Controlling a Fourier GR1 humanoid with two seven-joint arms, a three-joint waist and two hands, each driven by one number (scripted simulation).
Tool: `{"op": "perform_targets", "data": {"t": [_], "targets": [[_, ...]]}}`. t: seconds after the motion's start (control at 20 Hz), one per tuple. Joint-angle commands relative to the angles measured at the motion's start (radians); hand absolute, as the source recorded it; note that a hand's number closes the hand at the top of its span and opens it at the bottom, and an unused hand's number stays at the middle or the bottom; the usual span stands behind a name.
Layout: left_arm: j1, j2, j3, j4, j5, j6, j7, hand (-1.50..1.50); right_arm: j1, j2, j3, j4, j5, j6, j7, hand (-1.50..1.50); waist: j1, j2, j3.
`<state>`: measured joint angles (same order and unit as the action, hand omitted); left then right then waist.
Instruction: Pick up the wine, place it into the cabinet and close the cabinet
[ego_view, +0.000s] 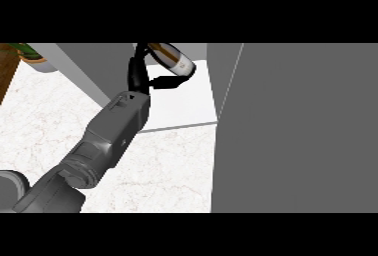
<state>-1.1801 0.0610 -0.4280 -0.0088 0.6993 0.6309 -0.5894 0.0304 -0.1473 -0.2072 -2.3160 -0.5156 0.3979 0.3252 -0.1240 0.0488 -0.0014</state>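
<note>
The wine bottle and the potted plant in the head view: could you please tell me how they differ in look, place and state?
The wine bottle is dark with a pale label; the potted plant shows green leaves above a light pot. The bottle is tilted inside the open cabinet, while the plant stands on the marble counter at far left. The hand curls round the bottle; the plant is untouched. Both are cut by the view's top edge.

the wine bottle (174, 57) carries a pale label, but no lettering is legible.

wine bottle (174, 58) in cabinet (184, 107), held by left hand (148, 77); open door (295, 130) right; counter (162, 170) before.
</note>
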Motion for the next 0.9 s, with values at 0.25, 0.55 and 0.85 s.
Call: {"op": "perform_targets", "data": {"t": [0.25, 0.55, 0.85], "targets": [[0.020, 0.012, 0.015, -0.009, 0.004, -0.038, -0.068, -1.50, 0.012, 0.009, 0.011, 0.013, -0.008, 0.032, -0.029, -1.50, 0.005, 0.003, -0.001], [-0.004, -0.033, 0.035, -0.023, 0.015, -0.053, -0.082, -1.50, 0.009, 0.028, 0.027, 0.027, 0.025, 0.015, -0.028, -1.50, 0.020, -0.004, -0.001], [-0.001, -0.059, 0.053, -0.035, 0.019, -0.068, -0.125, -1.50, 0.023, 0.008, 0.013, -0.023, -0.002, 0.009, 0.001, -1.50, 0.027, -0.014, -0.001]]}}
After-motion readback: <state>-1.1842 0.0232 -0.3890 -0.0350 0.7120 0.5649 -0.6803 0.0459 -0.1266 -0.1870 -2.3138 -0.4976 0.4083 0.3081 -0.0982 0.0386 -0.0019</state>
